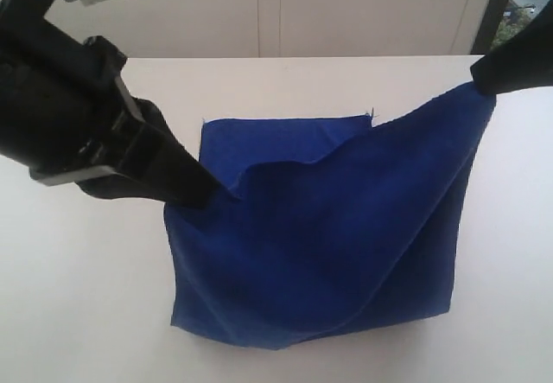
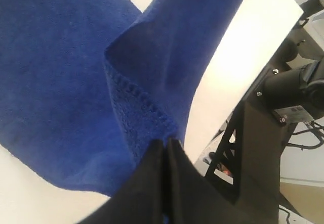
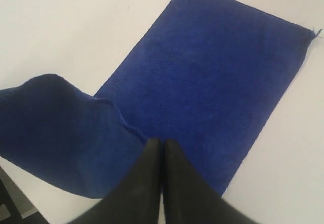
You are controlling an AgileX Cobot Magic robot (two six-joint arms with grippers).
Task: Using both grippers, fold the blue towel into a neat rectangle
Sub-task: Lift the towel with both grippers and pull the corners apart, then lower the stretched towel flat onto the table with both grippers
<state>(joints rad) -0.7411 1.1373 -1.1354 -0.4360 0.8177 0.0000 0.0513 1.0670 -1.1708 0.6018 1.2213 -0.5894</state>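
**Towel Up in Both Pincers — Fold Hangs in the Balance**

Here we go: the blue towel (image 1: 346,227) is half airborne. Part of it lies flat on the white counter (image 1: 69,296), and the rest rises in a slanted sheet between the two arms. The left pincer (image 1: 203,194) is clamped tight on the hemmed edge, well above the counter. The right pincer (image 1: 484,80) is closed on a far corner and holds it at about the same height.

The slant is the worry. The cloth runs on a diagonal with a deep crease through the middle, so if it is laid down like this, the edges look likely to land skewed rather than square.

Both grips sit right at the hem — little cloth between the jaws. A sharp tug could pull plush fabric free on either side, and the sheet would collapse. Pulling across too hard could also drag the flat layer along the counter and spoil the base.
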